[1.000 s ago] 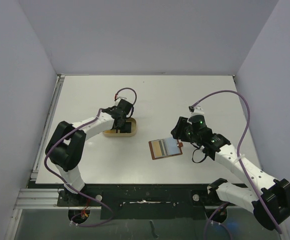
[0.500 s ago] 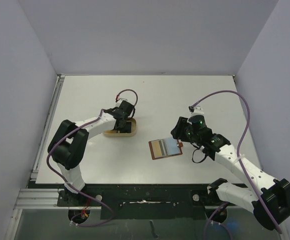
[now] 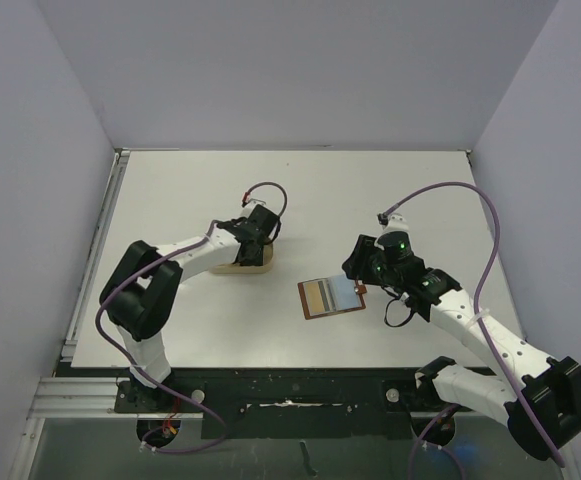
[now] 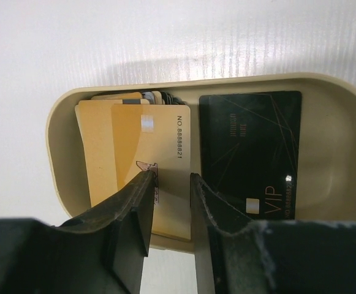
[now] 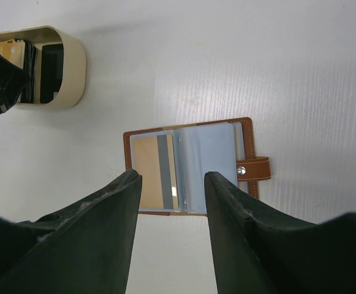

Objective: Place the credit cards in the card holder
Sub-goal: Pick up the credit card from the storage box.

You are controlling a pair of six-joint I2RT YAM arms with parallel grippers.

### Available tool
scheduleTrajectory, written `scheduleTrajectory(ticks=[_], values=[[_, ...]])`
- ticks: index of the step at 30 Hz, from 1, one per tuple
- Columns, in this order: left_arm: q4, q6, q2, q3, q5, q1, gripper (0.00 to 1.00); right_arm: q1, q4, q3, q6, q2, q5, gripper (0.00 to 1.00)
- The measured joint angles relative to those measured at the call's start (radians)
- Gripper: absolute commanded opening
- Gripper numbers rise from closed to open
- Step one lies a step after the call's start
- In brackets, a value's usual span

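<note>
All but one of the credit cards are sitting in the tan tray: a stack of tan ones on one side, a black VIP card next to them. The left tool is right over the top tan card, jaws only slightly parted and nothing pinched as far as I can see. The card holder lies open on the bench, well apart from the tray, with one tan card already in a slot. The right tool hangs over it, partly open and empty.
</note>
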Motion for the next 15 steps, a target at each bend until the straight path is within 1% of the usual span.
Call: scheduleTrajectory(ticks=[5,10,15], values=[[-0.028,-0.003,0.000,0.029,-0.004,-0.020,0.00,0.000,0.002,-0.003,0.000,0.001,0.000,0.46],[-0.058,-0.003,-0.002,0.068,-0.022,-0.039,0.00,0.000,0.008,-0.019,0.000,0.001,0.000,0.46],[-0.075,-0.006,-0.042,0.079,-0.031,-0.045,0.00,0.000,0.007,-0.036,0.001,0.001,0.000,0.46]])
